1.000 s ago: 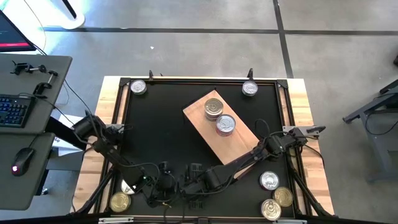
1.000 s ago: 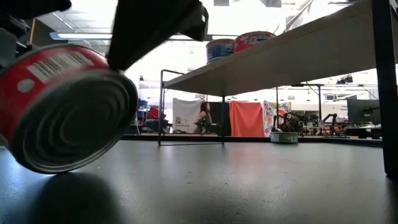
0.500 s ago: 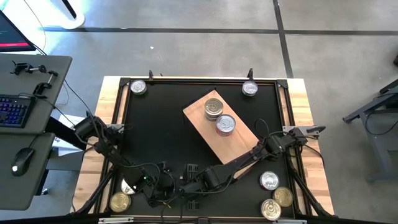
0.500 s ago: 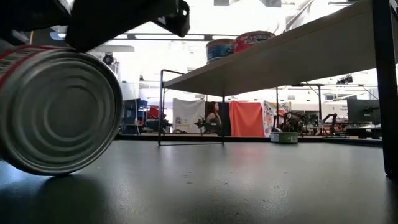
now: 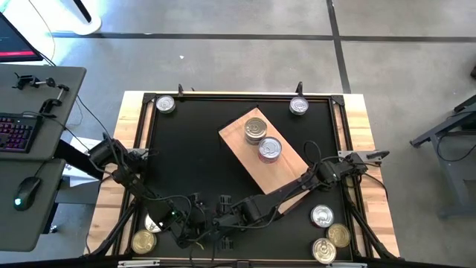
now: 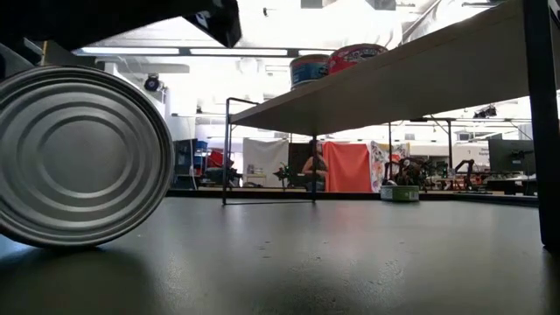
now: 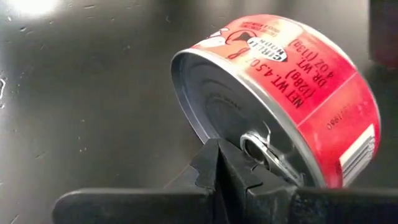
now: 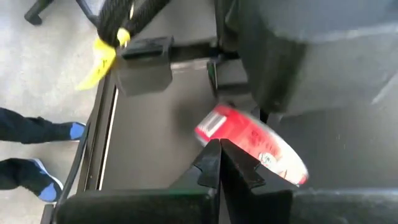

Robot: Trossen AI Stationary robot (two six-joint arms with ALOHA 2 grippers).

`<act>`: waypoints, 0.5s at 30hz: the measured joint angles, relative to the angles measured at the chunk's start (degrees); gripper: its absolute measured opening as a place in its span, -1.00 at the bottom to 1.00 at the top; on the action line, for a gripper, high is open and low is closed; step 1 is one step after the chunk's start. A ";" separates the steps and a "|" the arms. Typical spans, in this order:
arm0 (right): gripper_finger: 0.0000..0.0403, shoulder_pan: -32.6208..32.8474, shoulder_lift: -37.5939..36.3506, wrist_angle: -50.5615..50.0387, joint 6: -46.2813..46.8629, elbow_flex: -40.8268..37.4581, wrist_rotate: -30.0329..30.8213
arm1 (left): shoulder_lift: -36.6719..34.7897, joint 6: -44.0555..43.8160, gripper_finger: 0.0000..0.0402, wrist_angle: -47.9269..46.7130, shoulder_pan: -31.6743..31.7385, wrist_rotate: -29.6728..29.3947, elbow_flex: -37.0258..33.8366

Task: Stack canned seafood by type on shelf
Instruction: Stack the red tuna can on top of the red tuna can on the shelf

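A red-labelled can stands on its rim on the black table near the front edge. Its silver lid faces my left gripper, and its ribbed bottom faces the low camera. My left gripper is shut, with its tips at the lid. My right gripper is also shut and hovers just above the same can and its red side. The arms hide this can in the high view. The wooden shelf stands raised at mid-table and carries two cans. My left gripper's shut fingertips lie against the lower part of the lid, beside the pull tab. They slant down at it from the table's left. The can stands on its rim on the table and leans slightly. Whether my right gripper touches the can's red side, I cannot tell.
Loose cans sit at the far corners, at the near right and at the near left. The shelf's underside and a leg show in the low view. A person's feet are beyond the table's frame.
The red can has tipped from a slant, with its label showing on top, to stand upright on its rim with its bottom square to the near edge. My right gripper has tipped, and my left gripper has rolled a little. Both have stayed shut.
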 joint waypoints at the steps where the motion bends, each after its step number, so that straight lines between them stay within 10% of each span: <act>1: -1.00 -0.02 -0.04 0.20 -0.58 0.00 0.00 | -0.04 0.38 -1.00 -0.32 0.00 0.04 0.02; 15: -1.00 -1.94 -3.34 -5.94 -9.44 -0.02 -1.13 | -9.15 -12.97 -1.00 -23.54 -2.66 -2.64 0.09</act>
